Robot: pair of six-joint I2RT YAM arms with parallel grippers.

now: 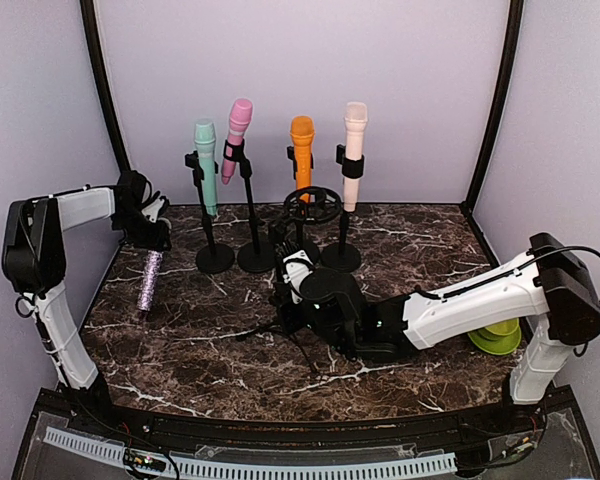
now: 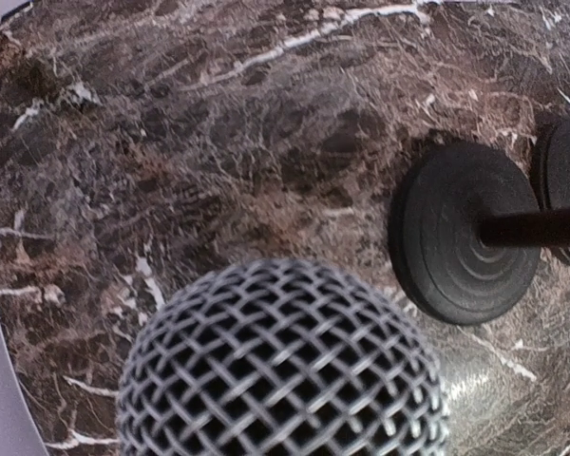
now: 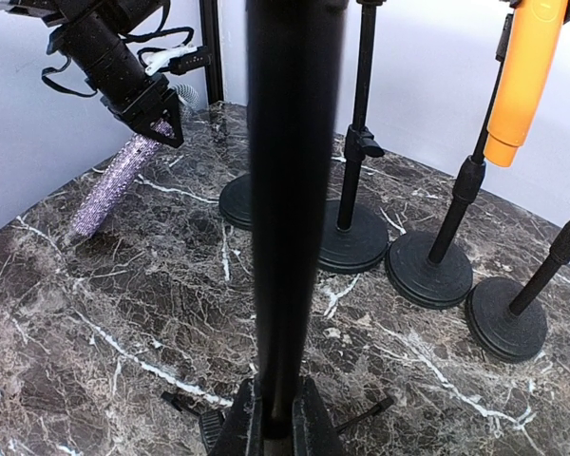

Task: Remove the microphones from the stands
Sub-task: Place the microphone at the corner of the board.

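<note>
From above: purple microphone (image 1: 149,280) already off any stand, pinched near its head by the left pincer (image 1: 156,240) at the left side of the counter (image 1: 430,250), tail slanting down toward the marble. Right pincer (image 1: 292,292) well above mid-counter.

Over the left wrist: pincer itself out of view, only the mesh head (image 2: 280,366) filling the lower frame, a round base (image 2: 461,233) near on the right.

From the right wrist: pressed tight on a black pole (image 3: 294,190), fingers (image 3: 239,427) hugging it low down. Across the counter, microphone tail seemingly touching down.

Probably the laying-down step: lower the head end slowly, stay clear of that base, let go only once lying flat, hold the pole steady.
</note>
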